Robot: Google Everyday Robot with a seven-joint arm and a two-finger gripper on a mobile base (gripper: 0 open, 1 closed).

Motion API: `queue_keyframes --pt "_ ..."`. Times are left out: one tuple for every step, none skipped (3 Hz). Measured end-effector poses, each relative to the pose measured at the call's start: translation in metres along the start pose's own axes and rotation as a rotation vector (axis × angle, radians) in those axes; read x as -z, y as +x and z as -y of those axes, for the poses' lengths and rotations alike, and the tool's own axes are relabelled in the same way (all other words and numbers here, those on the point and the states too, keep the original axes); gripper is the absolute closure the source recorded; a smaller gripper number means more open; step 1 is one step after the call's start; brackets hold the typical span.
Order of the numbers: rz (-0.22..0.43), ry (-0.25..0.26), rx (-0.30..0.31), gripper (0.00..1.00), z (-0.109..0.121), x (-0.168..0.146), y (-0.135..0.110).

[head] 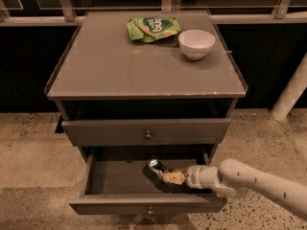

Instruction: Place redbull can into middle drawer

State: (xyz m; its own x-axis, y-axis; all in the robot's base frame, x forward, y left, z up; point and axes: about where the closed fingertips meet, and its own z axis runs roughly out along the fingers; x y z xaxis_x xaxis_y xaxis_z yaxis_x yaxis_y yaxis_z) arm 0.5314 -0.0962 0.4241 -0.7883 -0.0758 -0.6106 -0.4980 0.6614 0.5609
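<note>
Trouble is most likely at the release. The gripper (167,176) reaches in from the right, low inside the open middle drawer (115,177). It is starting to open around the can (156,166), which sticks out of it at a tilt, shiny end up and to the left. Dark shadow underneath hides whether the can's lower end touches the drawer floor; it looks to be just above it.

If the jaws part further while the can is tilted and off the floor, it may drop, roll on its round side and knock a drawer wall, though the walls should keep it in.

The way out is the second risk. The arm (259,183) crosses the drawer's right front corner, beneath the shut upper drawer (105,131). Lifting too soon could strike that drawer's underside. Pulling back with the jaws only half parted could drag the can toward the front panel or over it. A bump on the front edge could also slide the drawer in against the arm.

The middle drawer shows only the can and the gripper in it. The upper drawer is shut, so its contents are hidden. On the cabinet top (120,66) the white bowl (196,43) shows nothing inside, and a green bag (153,29) lies just beside it.
</note>
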Motion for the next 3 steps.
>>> queue_keyframes --pt "0.0 0.0 0.0 0.58 0.0 0.0 0.0" --pt "0.0 0.0 0.0 0.35 0.0 0.0 0.0" --pt "0.0 0.0 0.0 0.12 -0.0001 -0.0001 0.0"
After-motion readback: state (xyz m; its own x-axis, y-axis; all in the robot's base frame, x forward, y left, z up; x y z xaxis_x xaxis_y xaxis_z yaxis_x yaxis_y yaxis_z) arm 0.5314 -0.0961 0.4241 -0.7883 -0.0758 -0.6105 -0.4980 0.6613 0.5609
